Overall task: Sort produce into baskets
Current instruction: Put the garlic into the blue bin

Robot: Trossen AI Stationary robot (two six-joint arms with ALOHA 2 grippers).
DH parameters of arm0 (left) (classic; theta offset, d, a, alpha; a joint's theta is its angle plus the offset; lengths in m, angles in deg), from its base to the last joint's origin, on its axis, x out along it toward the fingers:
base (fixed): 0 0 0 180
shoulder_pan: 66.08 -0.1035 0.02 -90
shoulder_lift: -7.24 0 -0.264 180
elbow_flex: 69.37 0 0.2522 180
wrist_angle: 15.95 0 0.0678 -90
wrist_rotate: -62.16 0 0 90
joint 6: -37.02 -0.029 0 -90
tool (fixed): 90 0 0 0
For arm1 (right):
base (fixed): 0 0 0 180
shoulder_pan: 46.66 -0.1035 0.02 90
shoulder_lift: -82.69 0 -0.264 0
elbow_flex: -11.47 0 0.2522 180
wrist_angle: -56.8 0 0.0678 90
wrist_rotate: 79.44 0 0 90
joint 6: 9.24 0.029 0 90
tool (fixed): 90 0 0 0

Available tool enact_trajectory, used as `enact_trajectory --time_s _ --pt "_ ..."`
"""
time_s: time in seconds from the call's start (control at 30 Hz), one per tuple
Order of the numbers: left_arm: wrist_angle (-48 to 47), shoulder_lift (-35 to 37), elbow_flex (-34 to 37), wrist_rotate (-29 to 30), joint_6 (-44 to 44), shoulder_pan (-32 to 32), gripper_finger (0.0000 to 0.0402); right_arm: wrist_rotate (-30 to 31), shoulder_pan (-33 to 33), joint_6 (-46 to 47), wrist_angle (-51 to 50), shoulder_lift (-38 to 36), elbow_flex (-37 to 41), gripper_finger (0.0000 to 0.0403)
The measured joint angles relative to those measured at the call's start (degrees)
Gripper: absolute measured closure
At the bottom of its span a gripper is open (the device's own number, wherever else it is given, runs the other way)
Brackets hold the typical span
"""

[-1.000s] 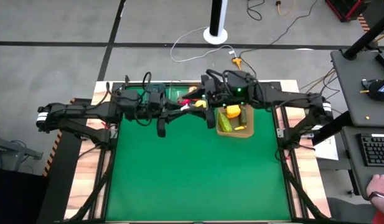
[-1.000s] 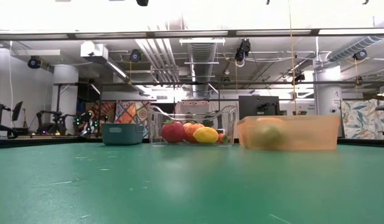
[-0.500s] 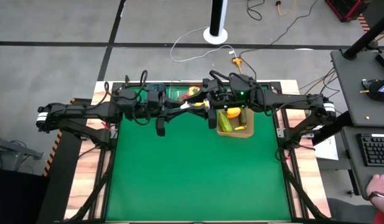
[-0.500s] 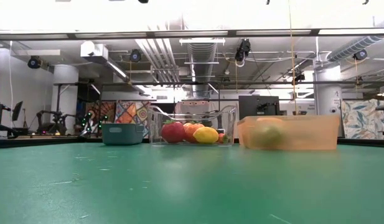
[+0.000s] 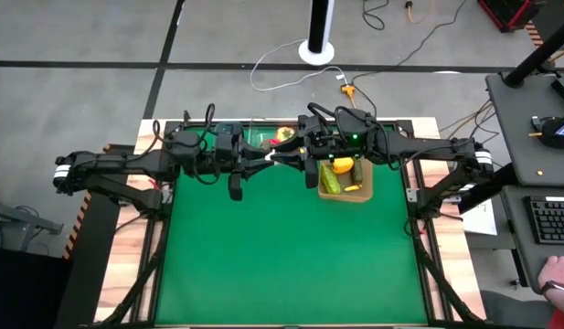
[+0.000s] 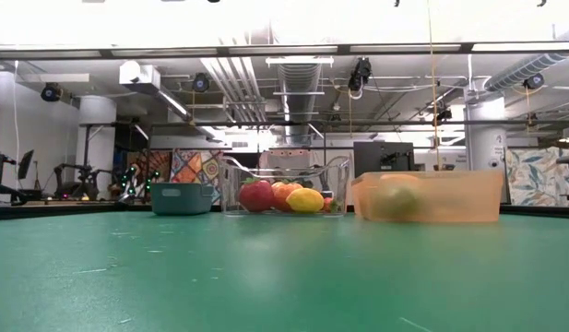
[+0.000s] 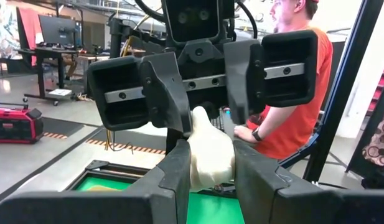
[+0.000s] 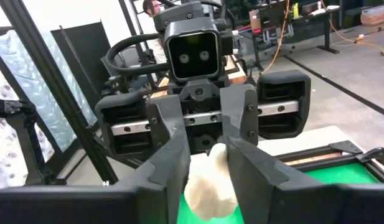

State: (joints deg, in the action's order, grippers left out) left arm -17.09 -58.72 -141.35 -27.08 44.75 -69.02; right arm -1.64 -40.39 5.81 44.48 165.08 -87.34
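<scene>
A cream-white lumpy piece of produce is held high above the mat's far part, between my two grippers, which face each other. My left gripper comes in from the left and is shut on it. My right gripper comes in from the right and is closing on its other end. Below them stand the baskets: a blue-grey bin, a clear tub with red, orange and yellow pieces, and a tan tray with green and yellow pieces. My left gripper pinches the piece's wider end between its two fingers, coming level from the table's left. The piece is lifted clear of the table. My right gripper is closing its two fingers around the narrower opposite end, coming level from the table's right.
The three baskets stand in a row along the far edge of the green mat, whose near part lies bare. A person in an orange shirt sits beyond the table, and another person's hand rests by a keyboard at the right.
My right gripper has rolled a little about its own pointing line while staying at the white piece. The left gripper and the piece have kept their place.
</scene>
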Motion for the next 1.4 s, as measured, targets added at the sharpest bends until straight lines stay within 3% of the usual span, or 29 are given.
enact_trajectory --time_s 0.3,0.97,1.07,1.2,1.4 --pt "-0.4 -0.2 0.0 -0.1 -0.3 0.0 0.0319 0.4 0.0 -0.1 -0.8 0.1 0.0 0.0385" --pt "-2.3 -1.5 -0.2 1.3 0.3 -0.1 0.0294 1.9 0.9 2.9 -3.2 -0.1 0.0 0.0390" --pt "-5.8 -1.4 -0.4 5.5 2.0 -0.3 0.0308 3.6 2.0 4.8 -5.3 -0.5 0.0 0.0390" --pt "-12.7 -1.6 -0.5 6.0 7.3 -2.7 0.0319 5.6 4.3 7.9 -15.0 -0.5 -2.0 0.0391" --pt "-31.5 -2.1 0.0 7.2 15.2 -10.8 0.0320 10.7 8.4 9.8 -28.4 -1.3 -4.3 0.0392"
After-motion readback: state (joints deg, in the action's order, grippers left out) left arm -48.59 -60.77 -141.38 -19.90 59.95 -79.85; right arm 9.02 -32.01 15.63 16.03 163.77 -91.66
